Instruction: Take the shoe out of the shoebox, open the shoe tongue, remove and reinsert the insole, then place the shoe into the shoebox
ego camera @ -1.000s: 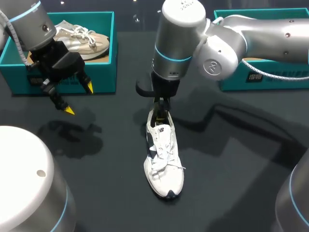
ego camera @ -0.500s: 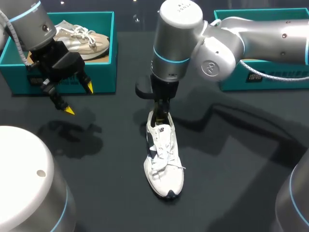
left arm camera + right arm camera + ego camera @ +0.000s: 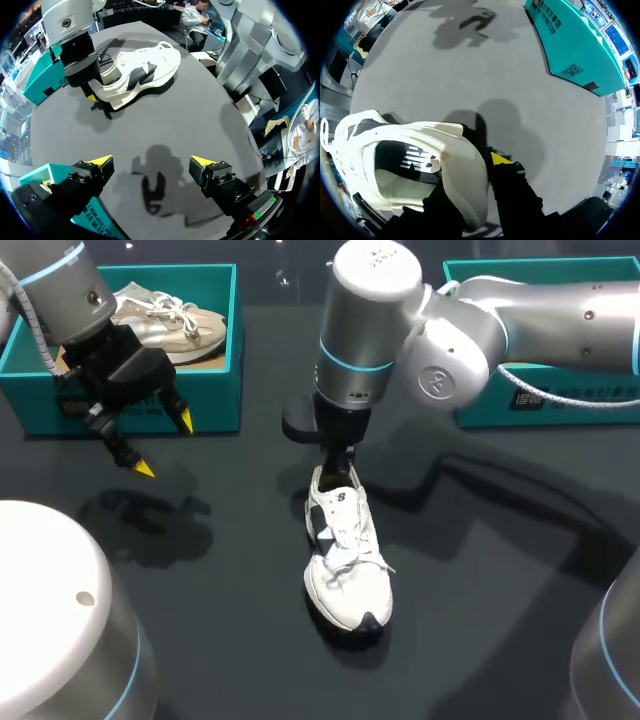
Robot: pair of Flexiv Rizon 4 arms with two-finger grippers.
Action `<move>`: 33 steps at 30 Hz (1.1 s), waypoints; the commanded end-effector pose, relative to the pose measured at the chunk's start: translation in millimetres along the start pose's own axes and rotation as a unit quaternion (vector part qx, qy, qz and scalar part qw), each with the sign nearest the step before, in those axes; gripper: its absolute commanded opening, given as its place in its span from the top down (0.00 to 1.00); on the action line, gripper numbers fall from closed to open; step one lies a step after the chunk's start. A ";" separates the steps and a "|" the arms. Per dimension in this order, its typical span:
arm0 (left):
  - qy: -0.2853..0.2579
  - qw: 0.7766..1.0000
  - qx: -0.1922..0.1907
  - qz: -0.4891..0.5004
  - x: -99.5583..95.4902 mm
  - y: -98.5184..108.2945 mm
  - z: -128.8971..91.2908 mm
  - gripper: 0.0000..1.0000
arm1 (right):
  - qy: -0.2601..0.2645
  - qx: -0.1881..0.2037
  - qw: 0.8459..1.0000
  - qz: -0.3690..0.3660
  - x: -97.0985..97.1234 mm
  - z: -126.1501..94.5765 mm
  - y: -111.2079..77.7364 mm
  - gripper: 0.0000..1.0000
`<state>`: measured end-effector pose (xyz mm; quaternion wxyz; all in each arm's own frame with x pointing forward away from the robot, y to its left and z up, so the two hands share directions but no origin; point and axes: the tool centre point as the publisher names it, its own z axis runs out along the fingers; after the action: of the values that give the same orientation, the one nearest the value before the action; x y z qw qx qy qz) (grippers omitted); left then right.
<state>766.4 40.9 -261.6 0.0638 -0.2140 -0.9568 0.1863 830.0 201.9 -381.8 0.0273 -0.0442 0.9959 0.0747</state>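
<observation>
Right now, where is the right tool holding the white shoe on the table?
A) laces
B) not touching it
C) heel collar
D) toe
C: the right tool clamps the heel collar of the white shoe, with one finger outside the heel and the other inside the opening.

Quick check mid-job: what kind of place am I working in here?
Likely a robot lab bench: a dark table, a teal shoebox, and a white shoe under my right arm.
</observation>
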 end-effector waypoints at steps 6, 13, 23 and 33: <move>0.000 1.000 -0.001 0.000 0.7 0.5 0.0 0.00 | -0.030 0.000 0.999 0.016 -5.3 -39.1 -11.2 1.00; 0.000 1.000 -0.001 0.000 0.7 0.5 0.0 0.00 | -0.052 0.007 0.998 0.027 -21.5 -78.7 -20.4 1.00; 0.000 1.000 -0.001 0.000 0.7 0.5 0.0 0.00 | -0.061 0.007 0.998 0.023 -33.6 -111.1 -25.8 1.00; 0.000 1.000 -0.001 0.000 0.7 0.5 0.0 0.00 | -0.061 0.007 0.998 0.023 -33.6 -111.1 -25.8 1.00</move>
<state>766.4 40.9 -261.6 0.0638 -0.2140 -0.9568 0.1863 861.0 163.3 -274.8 0.0859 -0.0166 0.9936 0.0707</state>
